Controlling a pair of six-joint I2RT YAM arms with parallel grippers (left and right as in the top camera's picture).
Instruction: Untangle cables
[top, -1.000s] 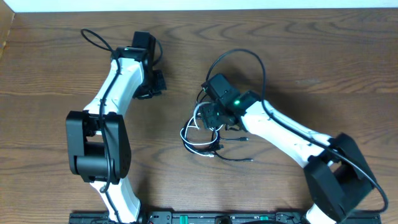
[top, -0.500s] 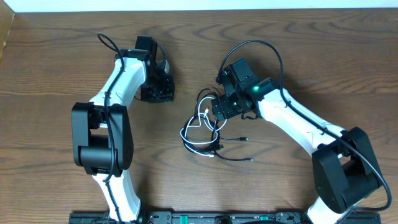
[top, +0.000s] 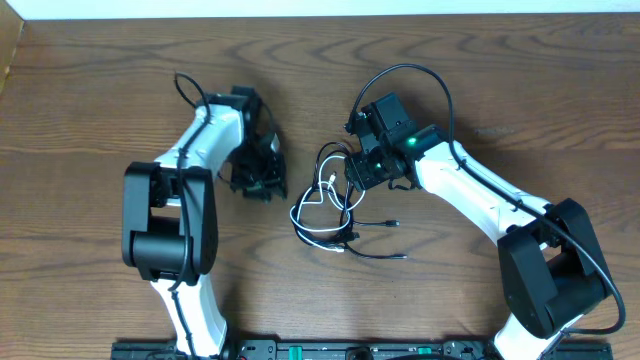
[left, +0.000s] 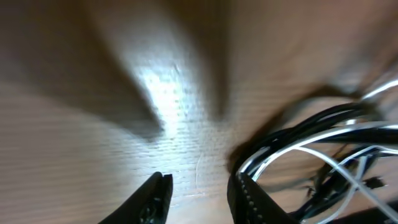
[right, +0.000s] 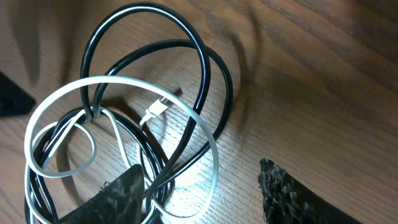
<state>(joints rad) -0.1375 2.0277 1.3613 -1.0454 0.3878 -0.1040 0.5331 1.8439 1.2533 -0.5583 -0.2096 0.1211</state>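
Note:
The cables (top: 322, 214) lie in a tangle at the table's middle, black cords looped with a thin white one. My right gripper (top: 350, 176) hangs over the tangle's upper right. In the right wrist view the right gripper (right: 202, 180) is open and straddles a white loop (right: 124, 79) and black cords (right: 228, 87) without clamping them. My left gripper (top: 264, 181) sits just left of the tangle. In the left wrist view the left gripper (left: 200, 183) is open over bare wood, and the cables (left: 298, 134) lie just past its right finger (left: 245, 190).
Two black plug ends (top: 396, 223) trail right of the tangle. The right arm's own thick black wire (top: 425, 75) arches above it. A black rail (top: 320, 350) runs along the table's front edge. Light wall meets the table's far edge (top: 320, 12).
My left gripper has swung down and right toward the tangle, and its jaws have parted. My right gripper shifted up and right, then held there, with its jaws a little narrower.

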